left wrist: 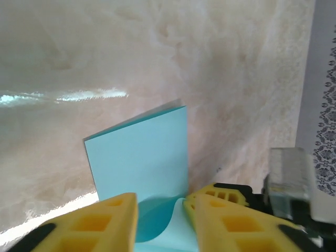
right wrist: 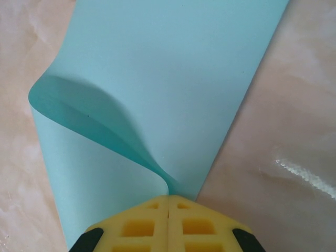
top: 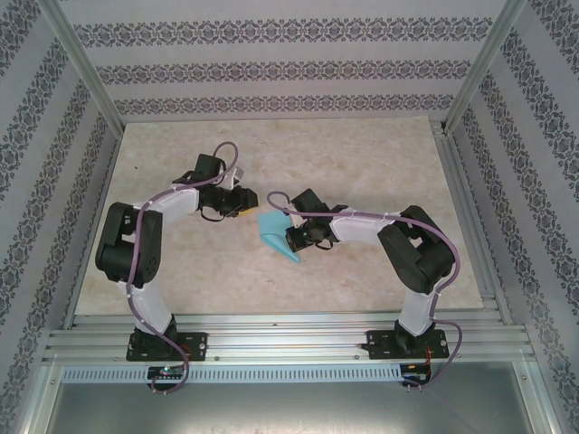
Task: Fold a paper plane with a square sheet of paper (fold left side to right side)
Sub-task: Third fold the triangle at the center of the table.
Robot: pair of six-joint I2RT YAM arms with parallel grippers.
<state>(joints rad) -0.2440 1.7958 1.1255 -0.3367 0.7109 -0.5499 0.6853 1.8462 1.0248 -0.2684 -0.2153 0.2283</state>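
The square sheet of paper (top: 274,231) is light blue and lies doubled over at mid-table, its top layer bulging in a loose curve; it has no paper plane shape. In the right wrist view the sheet (right wrist: 173,63) runs away from my right gripper (right wrist: 168,198), whose yellow fingers are shut on the near corner where the layers meet. In the left wrist view my left gripper (left wrist: 160,200) stands open. Its fingers are apart in the air short of the sheet (left wrist: 142,157), not pinching it. From above, the left gripper (top: 246,206) is at the sheet's upper left and the right gripper (top: 294,238) at its right.
The beige marbled table (top: 362,163) is bordered by patterned walls (top: 271,63) at the back and sides. Aluminium rails (top: 289,336) run along the near edge at the arm bases. A metal rail (top: 466,208) lines the right side.
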